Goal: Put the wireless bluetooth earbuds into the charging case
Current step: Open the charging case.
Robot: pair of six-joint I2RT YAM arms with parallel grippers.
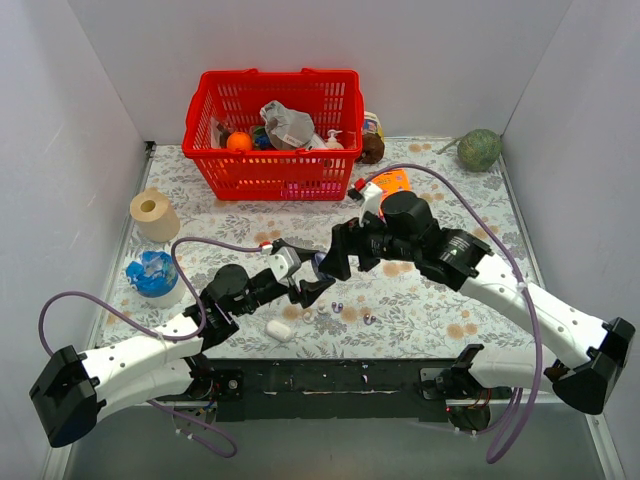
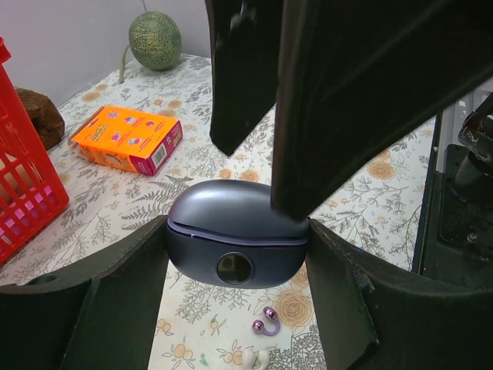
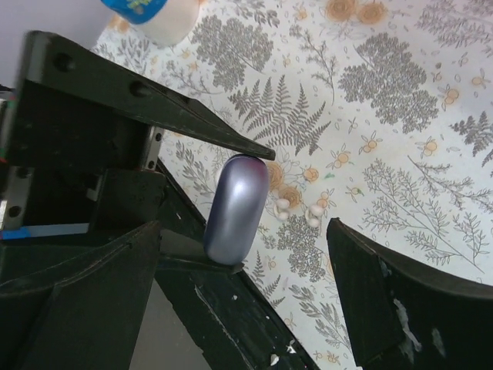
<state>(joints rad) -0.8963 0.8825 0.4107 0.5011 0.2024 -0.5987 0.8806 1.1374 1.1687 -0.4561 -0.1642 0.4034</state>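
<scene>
Overhead, left gripper [image 1: 312, 277] clamps charging case [image 1: 317, 263] mid-desk [image 1: 430, 300]. Right gripper [image 1: 340, 265] just beside it, jaws spread, holding nothing. Earbuds [image 1: 335, 307] loose on desk, near case, toward bases.

Left wrist: case closed, seam level, lid up, squeezed by its ends. Right fingers [image 2: 347, 116] crowd lid from above; contact unclear.

Right wrist: case sits between spread jaws.

Advice: hook lid edge at seam, lift gently, hold left clamp below seam so case does not twist out.

Two charging cases [image 2: 235, 231], four earbuds [image 1: 337, 307], one red basket [image 1: 275, 172].
</scene>
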